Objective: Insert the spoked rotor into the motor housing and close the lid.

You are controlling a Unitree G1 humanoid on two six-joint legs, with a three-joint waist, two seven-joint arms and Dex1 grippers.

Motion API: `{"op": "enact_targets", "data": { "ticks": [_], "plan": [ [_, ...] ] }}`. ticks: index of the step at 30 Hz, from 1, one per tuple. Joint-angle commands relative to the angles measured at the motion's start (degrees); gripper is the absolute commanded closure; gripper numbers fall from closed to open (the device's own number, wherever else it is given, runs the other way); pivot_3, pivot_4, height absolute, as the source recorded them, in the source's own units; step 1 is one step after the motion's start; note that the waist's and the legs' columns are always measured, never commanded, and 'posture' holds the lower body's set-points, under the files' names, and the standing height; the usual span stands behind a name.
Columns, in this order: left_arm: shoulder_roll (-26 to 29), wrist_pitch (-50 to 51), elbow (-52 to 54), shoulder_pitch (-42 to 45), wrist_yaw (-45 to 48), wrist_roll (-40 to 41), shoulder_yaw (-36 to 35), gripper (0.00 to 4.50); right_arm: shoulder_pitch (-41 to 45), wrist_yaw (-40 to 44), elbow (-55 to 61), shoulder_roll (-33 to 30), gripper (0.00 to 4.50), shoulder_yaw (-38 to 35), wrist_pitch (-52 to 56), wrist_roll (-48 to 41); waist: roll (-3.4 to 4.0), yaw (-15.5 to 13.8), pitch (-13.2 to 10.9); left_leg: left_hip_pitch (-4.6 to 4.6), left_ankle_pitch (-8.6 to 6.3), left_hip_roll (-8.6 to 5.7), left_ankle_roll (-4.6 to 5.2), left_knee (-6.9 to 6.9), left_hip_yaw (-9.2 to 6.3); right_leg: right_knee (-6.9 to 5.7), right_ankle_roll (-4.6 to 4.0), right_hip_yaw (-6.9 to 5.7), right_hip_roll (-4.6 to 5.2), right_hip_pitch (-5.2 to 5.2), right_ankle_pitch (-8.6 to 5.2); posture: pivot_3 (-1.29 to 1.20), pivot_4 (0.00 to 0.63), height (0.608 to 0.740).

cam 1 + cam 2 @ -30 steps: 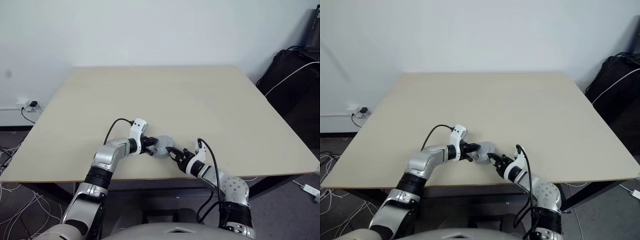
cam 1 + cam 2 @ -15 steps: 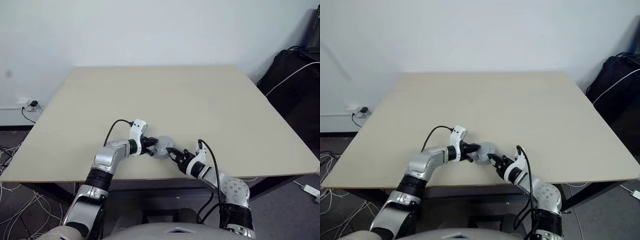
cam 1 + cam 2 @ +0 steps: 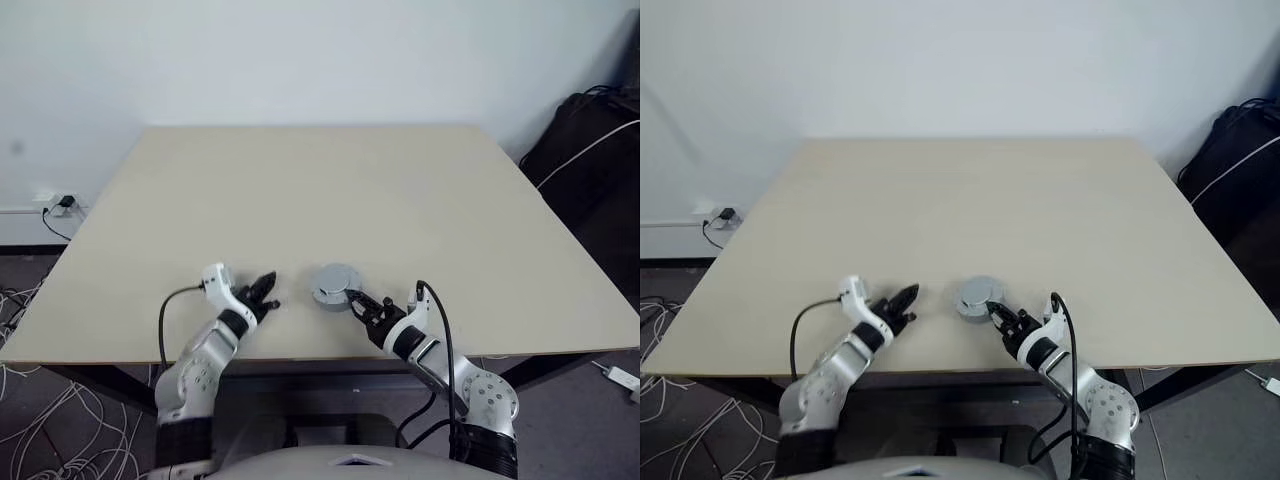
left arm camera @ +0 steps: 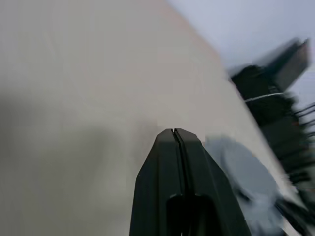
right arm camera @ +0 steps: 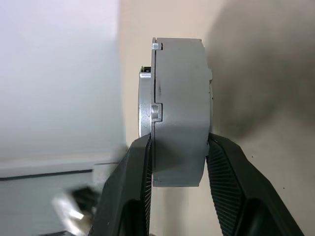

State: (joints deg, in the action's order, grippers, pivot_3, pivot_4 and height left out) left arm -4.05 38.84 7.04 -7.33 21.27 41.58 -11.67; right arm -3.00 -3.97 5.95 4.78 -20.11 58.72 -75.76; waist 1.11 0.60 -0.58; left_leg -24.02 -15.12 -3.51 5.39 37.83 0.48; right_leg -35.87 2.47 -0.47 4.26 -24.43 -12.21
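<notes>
Gripping the motor housing (image 3: 334, 286) near the front edge of the tabletop (image 3: 330, 190), the right gripper (image 3: 354, 300) has its jaws pinched on the grey assembly's two flat faces. Head views give only a small grey round body there, capped by the lid (image 3: 980, 292), plain grey face up; seam not readable from above.

Right wrist view fills that in: housing (image 5: 181, 108) seen edge-on, thick grey drum, thinner lid (image 5: 146, 101) seated flush against one face, small notches along the join. One ribbed finger (image 5: 224, 182) presses the drum's far face, the other the lid side. Tabletop behind, pale wall beyond. Spoked rotor cannot be made out from any angle.

Left gripper (image 3: 266, 284) sits well apart from the housing, low over bare tabletop, pointing toward it. Head views too small to read its jaws. Left wrist view settles it: two black fingers (image 4: 162, 177) pressed together with only a hairline seam, holding nothing. Same view catches the grey housing (image 4: 246, 182) as a blur off to one side, dark bags (image 4: 275, 73) beyond the tabletop's far corner.
</notes>
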Motion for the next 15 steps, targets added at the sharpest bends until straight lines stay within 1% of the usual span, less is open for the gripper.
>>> {"op": "enact_targets", "data": {
  "ticks": [1, 4, 8, 9, 15],
  "plan": [
    [-5.0, 3.2, 4.8, -3.2, 0.1, 9.0, 0.2, 4.5, 2.7, 0.8, 4.5, 3.1, 3.21, 1.8, -1.9, -6.0, 0.0, -0.1, 0.0, 0.03, 0.0, 0.0, 0.0, 0.01, -0.01, 0.0, 0.0, -0.02, 0.0, 0.05, 0.0, 0.0, 0.0, 0.74],
    [-6.7, 5.3, 4.7, -5.2, -0.1, 16.3, 0.7, 3.9, 4.0, 0.8, 4.4, 1.8, 3.21, 3.3, -1.9, -7.8, 0.01, 0.0, -0.1, 0.07, 0.0, 0.0, 0.01, 0.11, 0.0, 0.0, 0.01, -0.04, 0.0, 0.13, 0.0, 0.0, 0.0, 0.74],
    [-7.5, 5.2, 4.0, -5.6, -0.6, 24.0, 1.1, 2.58, 4.7, 0.6, 4.0, 0.6, 3.21, 5.1, -1.9, -8.7, 0.0, -0.1, -0.1, 0.17, 0.01, 0.0, 0.01, 0.15, 0.0, -0.01, 0.01, -0.05, -0.04, 0.24, 0.01, 0.0, 0.0, 0.74],
    [-7.4, 4.8, 3.9, -5.7, -0.8, 24.9, 1.5, 2.18, 4.8, 0.6, 3.9, 0.4, 3.21, 5.4, -2.0, -8.9, 0.0, -0.1, -0.1, 0.18, 0.01, 0.0, 0.01, 0.15, 0.0, -0.01, 0.01, -0.04, -0.06, 0.25, 0.0, 0.0, 0.0, 0.74],
    [-7.7, 2.6, 1.9, -6.0, -1.7, 30.3, 2.5, 0.2, 4.7, 0.5, 3.6, -0.7, 3.21, 6.7, -1.9, -9.3, 0.0, -0.1, -0.1, 0.2, 0.02, 0.0, -0.02, 0.16, 0.03, 0.0, 0.0, 0.04, -0.11, 0.25, 0.0, 0.0, 0.0, 0.74]
  ]
}}
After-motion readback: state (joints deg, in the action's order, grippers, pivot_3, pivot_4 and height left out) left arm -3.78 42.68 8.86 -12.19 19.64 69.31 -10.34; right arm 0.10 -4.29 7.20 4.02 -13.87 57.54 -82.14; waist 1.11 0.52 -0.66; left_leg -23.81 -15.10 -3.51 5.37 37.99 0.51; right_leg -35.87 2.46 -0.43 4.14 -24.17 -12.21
